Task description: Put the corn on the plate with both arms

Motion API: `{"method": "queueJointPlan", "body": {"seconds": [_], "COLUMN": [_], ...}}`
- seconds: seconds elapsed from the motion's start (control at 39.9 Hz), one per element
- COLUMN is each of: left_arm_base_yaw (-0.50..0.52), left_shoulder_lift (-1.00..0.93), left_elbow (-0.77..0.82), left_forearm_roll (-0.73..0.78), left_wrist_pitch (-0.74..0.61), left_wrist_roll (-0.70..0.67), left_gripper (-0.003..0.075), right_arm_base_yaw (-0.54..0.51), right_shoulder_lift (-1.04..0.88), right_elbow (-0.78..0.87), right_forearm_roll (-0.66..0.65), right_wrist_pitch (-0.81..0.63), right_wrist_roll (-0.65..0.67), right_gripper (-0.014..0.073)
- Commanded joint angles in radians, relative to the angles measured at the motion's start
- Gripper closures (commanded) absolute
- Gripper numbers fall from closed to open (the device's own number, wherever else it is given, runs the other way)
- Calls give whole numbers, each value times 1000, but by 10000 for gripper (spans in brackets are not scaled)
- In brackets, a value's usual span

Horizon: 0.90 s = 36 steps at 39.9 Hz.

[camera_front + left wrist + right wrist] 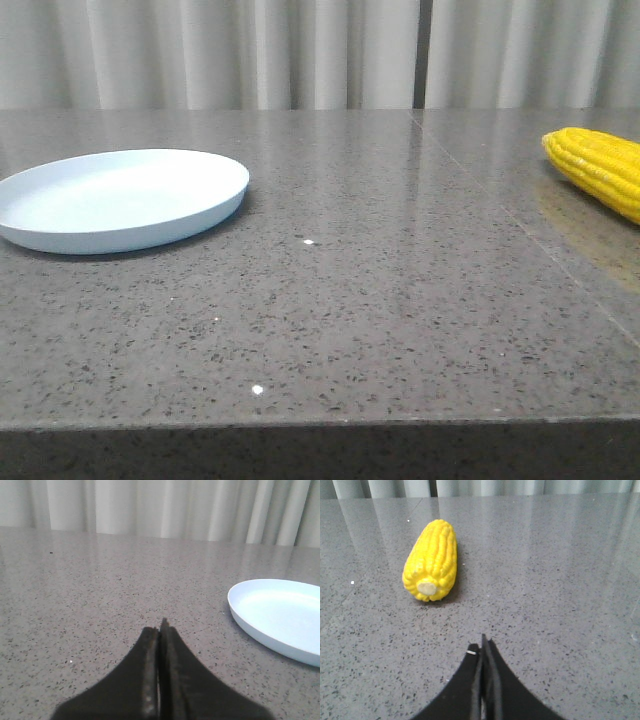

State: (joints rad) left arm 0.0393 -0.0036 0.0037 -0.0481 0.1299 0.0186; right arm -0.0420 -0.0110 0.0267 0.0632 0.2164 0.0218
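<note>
On the table (400,330) lie one corn (600,168) and one plate (120,200).

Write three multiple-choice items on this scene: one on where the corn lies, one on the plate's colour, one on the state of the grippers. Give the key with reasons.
1. Where is the corn?
A. On the plate
B. On the table, far right in the front view
C. In the left gripper

2. What colour is the plate?
A. Pale blue-white
B. Red
C. Black

3. How do the left gripper and right gripper stand?
A. Both open wide
B. Both shut, holding nothing
C. Each shut on the corn

Key: B, the cob lies on bare stone, apart from the plate; A, the plate is pale blue-white in both views; B, each wrist view shows fingers pressed together, empty.
</note>
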Motion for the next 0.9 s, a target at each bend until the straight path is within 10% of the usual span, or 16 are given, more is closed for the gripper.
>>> {"method": "queueJointPlan", "body": {"seconds": [0.0,0.23,0.63,0.88], "left_arm_base_yaw": [1,1,1,1], "left_shoulder_lift": [-21,-21,237,398], "left_elbow": [5,-46,-450,-517], "left_forearm_roll": [-8,-8,108,108], "left_wrist_pitch": [-123,-352,15,15], "left_wrist_roll": [2,2,3,3], "left_gripper": [741,741,741,741], "right_arm_base_yaw": [-5,-5,-5,-4], "right_shoulder_lift": [-16,-16,168,412], "right_elbow": [-5,-41,-455,-581], "right_forearm_roll": [4,4,4,4], "right_wrist_pitch": [-96,-223,5,93], "right_wrist_roll": [-6,-6,-6,-6], "right_gripper": [656,656,655,655]}}
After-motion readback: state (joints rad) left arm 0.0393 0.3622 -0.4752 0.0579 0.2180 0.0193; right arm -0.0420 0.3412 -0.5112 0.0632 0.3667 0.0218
